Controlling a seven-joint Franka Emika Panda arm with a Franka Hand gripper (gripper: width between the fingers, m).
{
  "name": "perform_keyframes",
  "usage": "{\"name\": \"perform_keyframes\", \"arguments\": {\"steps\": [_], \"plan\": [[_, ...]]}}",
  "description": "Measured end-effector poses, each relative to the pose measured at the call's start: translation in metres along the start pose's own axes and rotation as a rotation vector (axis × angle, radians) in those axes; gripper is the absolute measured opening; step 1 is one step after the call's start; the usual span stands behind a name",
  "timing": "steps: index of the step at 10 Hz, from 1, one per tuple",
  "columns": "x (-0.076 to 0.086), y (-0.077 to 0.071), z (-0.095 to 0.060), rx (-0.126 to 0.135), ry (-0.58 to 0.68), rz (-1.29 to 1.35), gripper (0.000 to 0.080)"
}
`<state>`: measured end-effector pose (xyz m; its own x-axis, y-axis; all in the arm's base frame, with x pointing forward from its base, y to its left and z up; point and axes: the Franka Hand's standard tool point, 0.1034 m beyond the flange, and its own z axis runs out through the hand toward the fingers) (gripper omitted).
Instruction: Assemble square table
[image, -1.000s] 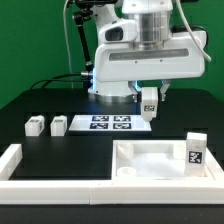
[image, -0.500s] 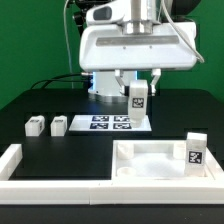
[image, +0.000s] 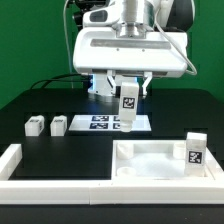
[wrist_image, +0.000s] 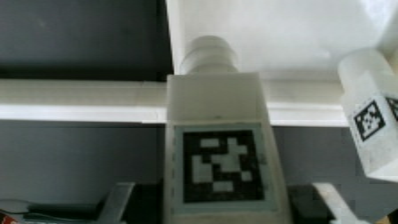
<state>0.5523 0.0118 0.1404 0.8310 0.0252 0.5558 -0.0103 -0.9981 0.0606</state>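
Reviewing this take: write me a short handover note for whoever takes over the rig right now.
Gripper: shut on the held leg, upright and off the table, near the marker board.
Tabletop: lies ribs up on the exterior view's right.
Done: the standing leg is upright at the tabletop's corner; how tight it is cannot be told.
Left: fit the held leg, then the loose leg and its neighbour, both lying on the exterior view's left.
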Motion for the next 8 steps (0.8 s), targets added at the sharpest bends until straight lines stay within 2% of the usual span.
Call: {"name": "perform_keyframes", "arguments": {"steps": [1, 2, 3, 4, 6, 7, 8], "plan": [[0.000, 0.005, 0.002, -0.001, -0.012, -0.039, 0.0290], [0.005, 0.031, 0.009, -0.011, -0.040, -0.071, 0.0290], [0.017, 0.054, 0.018, -0.009, -0.081, -0.077, 0.0290], [0.028, 0.055, 0.026, 0.011, -0.090, -0.068, 0.0290], [0.034, 0.023, 0.037, 0.052, -0.076, -0.050, 0.0290], [0.042, 0.006, 0.040, 0.064, -0.067, -0.022, 0.0290], [0.042, -0.009, 0.044, 0.075, -0.069, -0.019, 0.0290]]}}
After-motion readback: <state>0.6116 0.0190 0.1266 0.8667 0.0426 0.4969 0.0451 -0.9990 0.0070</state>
